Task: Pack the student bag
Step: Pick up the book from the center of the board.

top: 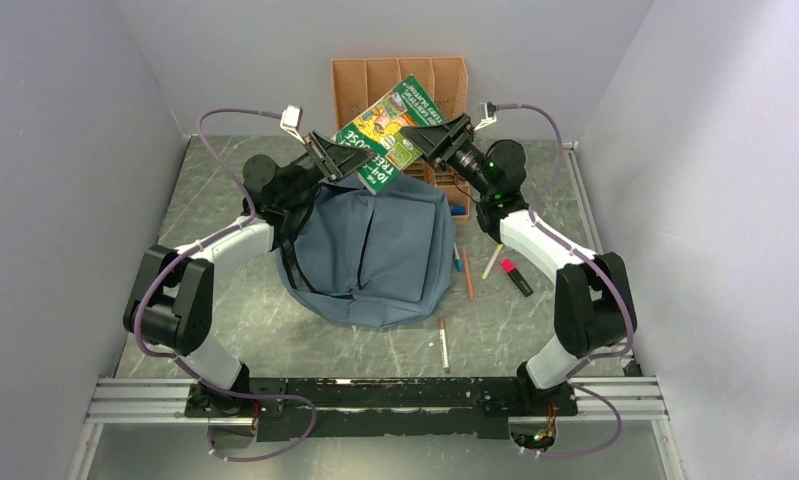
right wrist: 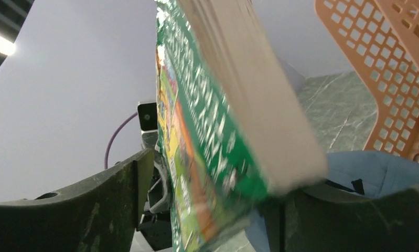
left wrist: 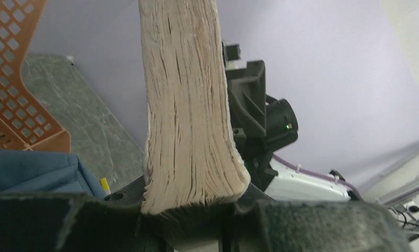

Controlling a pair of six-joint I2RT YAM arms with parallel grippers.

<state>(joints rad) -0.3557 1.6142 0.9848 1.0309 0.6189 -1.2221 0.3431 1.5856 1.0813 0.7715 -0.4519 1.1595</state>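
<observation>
Soft, even light; the book (right wrist: 223,121) seems motion-blurred in the right wrist view.

One student bag (top: 375,262), one green book (top: 390,130), one orange file organizer (top: 360,85), and five loose pens and markers (top: 443,345).

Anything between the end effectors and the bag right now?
Only the book: it hangs over the far edge of the bag, pinched by the left end effector, with the right end effector open around its other end. Nothing else shows between them and the bag.
</observation>
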